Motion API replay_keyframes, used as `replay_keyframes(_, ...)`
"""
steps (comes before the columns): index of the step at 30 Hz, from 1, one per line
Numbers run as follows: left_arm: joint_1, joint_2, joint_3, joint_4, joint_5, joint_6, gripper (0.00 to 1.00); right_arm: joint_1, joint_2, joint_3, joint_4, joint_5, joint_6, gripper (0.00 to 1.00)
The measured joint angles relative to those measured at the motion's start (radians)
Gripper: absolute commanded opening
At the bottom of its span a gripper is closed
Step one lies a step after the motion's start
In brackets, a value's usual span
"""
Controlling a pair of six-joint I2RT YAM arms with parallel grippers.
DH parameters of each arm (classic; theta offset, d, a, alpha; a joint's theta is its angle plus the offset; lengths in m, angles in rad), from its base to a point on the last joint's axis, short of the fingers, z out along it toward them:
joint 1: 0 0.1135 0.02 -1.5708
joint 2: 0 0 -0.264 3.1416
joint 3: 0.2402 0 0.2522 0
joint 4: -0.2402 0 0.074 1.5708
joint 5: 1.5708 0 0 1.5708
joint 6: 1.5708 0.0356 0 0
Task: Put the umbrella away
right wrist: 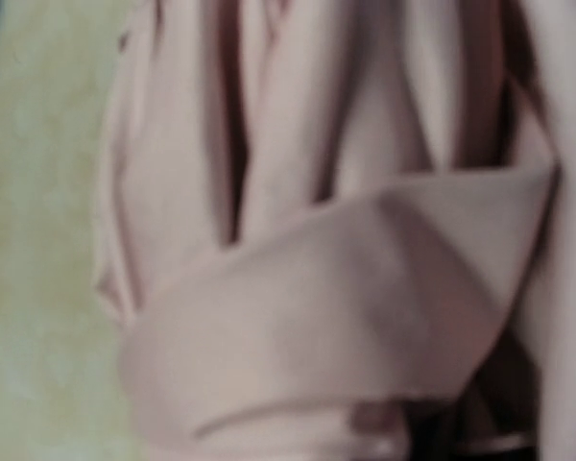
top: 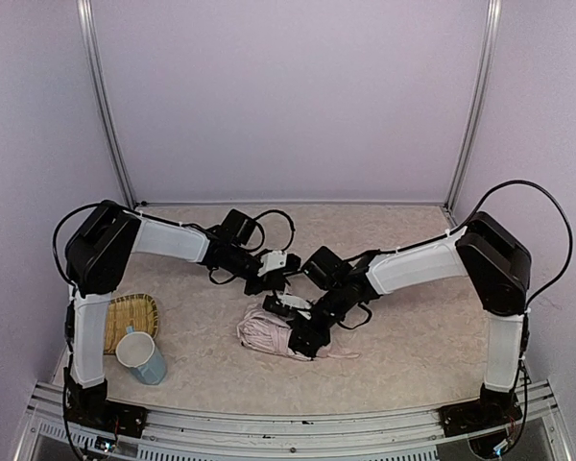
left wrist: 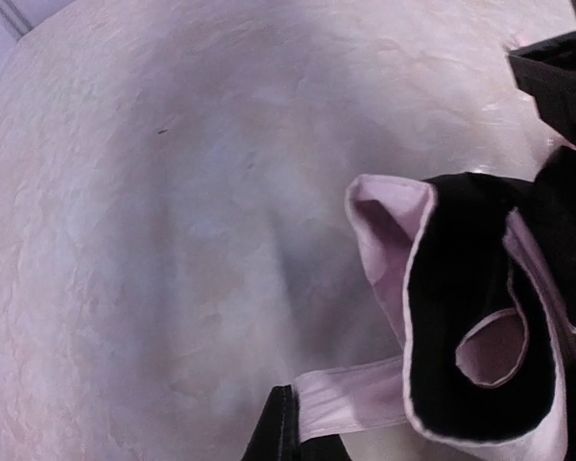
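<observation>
The umbrella (top: 269,333) lies folded in a pale pink bundle on the table, near the middle front. My left gripper (top: 286,291) hangs just behind it. In the left wrist view it (left wrist: 298,432) is just opening at the umbrella's flat pink strap (left wrist: 355,394), which runs to a flap with black lining (left wrist: 461,317). My right gripper (top: 308,336) is down on the bundle's right end. In the right wrist view the pleated pink fabric (right wrist: 298,144) and a band wrapped across it (right wrist: 346,298) fill the frame and hide the fingers.
A woven bamboo tray (top: 130,317) lies at the front left, with a pale blue cup (top: 142,357) standing at its near edge. Both arms' cables loop above the table's middle. Walls close in the back and sides.
</observation>
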Motion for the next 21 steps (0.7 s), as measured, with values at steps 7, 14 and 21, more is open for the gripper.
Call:
replay_keyframes(7,0.058,-0.043,-0.027,0.349,-0.3,-0.217,0.44,-0.078,0.052,-0.011,0.004,-0.214,0.086,0.0)
replay_keyframes(14,0.1,-0.444,-0.316,0.434,-0.414,-0.311,0.43,-0.138,0.106,0.008,-0.027,-0.355,0.109,0.0)
replay_keyframes(21,-0.122,-0.819,-0.522,0.25,-0.249,-0.135,0.75,-0.177,0.19,0.084,-0.123,-0.472,0.092,0.0)
